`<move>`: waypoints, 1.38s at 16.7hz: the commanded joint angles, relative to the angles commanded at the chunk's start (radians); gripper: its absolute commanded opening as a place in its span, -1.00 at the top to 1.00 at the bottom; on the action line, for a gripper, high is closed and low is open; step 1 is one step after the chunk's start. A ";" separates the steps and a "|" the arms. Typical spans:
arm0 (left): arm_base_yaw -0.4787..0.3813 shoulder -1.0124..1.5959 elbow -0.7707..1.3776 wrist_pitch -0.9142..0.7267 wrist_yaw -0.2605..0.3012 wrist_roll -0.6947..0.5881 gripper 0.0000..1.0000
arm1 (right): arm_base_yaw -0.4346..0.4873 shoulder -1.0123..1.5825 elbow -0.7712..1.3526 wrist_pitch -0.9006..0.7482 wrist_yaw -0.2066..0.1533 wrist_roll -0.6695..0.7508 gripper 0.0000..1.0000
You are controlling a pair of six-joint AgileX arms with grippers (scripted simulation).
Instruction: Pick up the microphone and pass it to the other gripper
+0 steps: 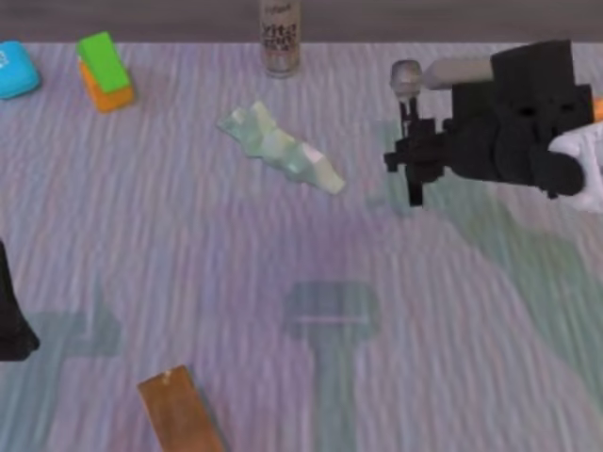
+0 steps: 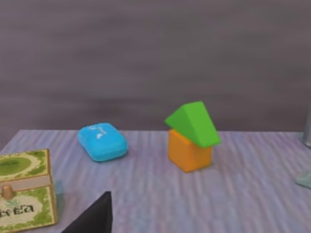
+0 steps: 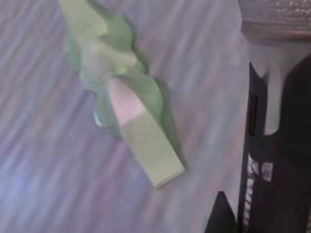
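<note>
While raised off the bench near its far right corner, right gripper (image 1: 412,162) clamped on the microphone (image 1: 408,94), fingers closed around the black handle. Grey mesh head pointing toward the far edge, handle running back between the fingers. Shadow of arm and microphone cast on the bench surface (image 1: 188,245) just below and right of the hold. Seen close in the right wrist view as a black stick (image 3: 272,160) with white lettering and a pale collar beneath the mesh head, the bench well below it.

Left gripper (image 1: 13,325) parked at the left edge, mostly cut off in the top view; only one dark fingertip (image 2: 95,218) visible in the left wrist view, so cannot tell whether open or closed.

Pale green crumpled object (image 1: 281,148) lying flat toward the far middle of the bench, well left of the microphone. Speckled bottle (image 1: 281,38) upright at the far edge, behind the green object and left of the microphone's head. Green wedge (image 1: 102,60) resting tilted on an orange block (image 1: 108,92) near the far left corner, a blue rounded case (image 1: 17,69) just beside them at the left edge. Brown flat slab (image 1: 181,412) at the near edge, left of centre. Green-patterned box (image 2: 24,189) visible only in the left wrist view.
</note>
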 joint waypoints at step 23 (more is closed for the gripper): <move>0.000 0.000 0.000 0.000 0.000 0.000 -1.00 | 0.187 -0.345 -0.232 0.586 -0.016 -0.146 1.00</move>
